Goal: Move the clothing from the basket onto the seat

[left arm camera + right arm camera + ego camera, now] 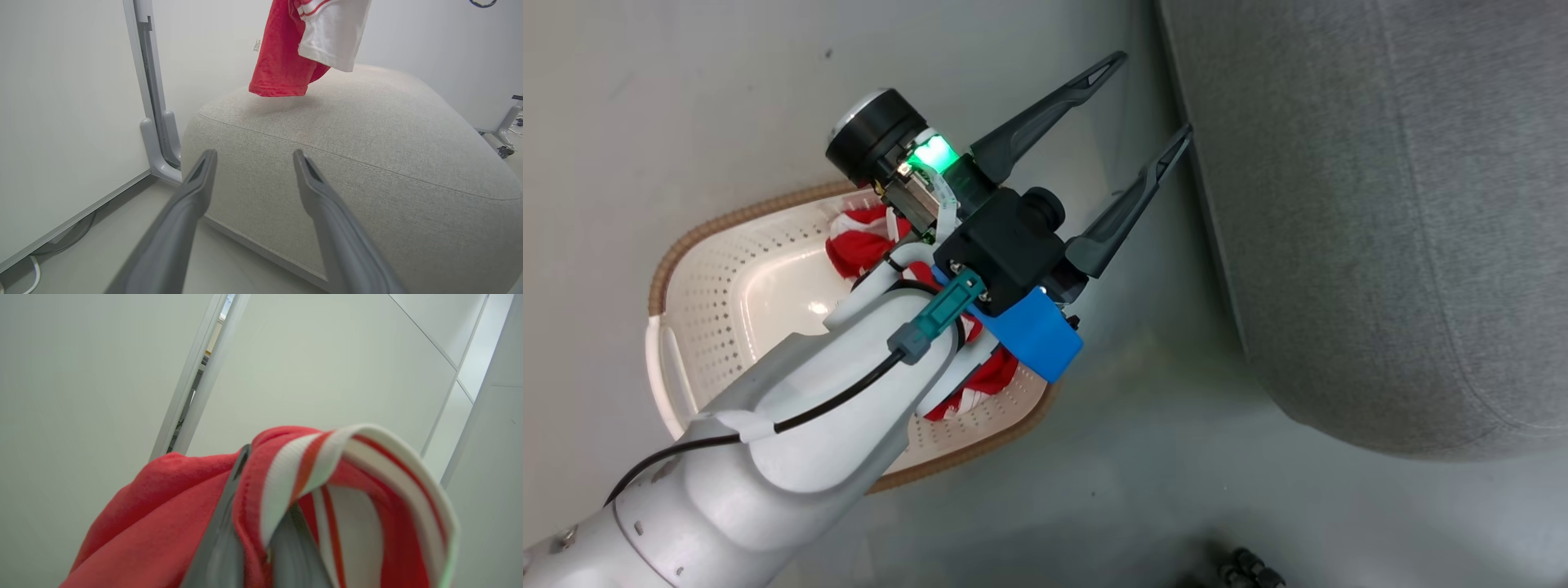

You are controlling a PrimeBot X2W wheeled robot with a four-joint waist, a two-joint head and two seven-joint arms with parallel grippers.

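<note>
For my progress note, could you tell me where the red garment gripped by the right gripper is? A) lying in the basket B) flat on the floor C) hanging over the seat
C: the left wrist view shows the garment dangling over the seat, pinched in the shut right gripper.

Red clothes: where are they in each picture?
Head view: red clothes lie in the basket, left of centre.
Left wrist view: a red garment hangs at the top, over the sofa.
Right wrist view: that garment, at the bottom, pinched in the right gripper.
Shared landmark: the sofa, right in the head view, central in the left wrist view.
</note>
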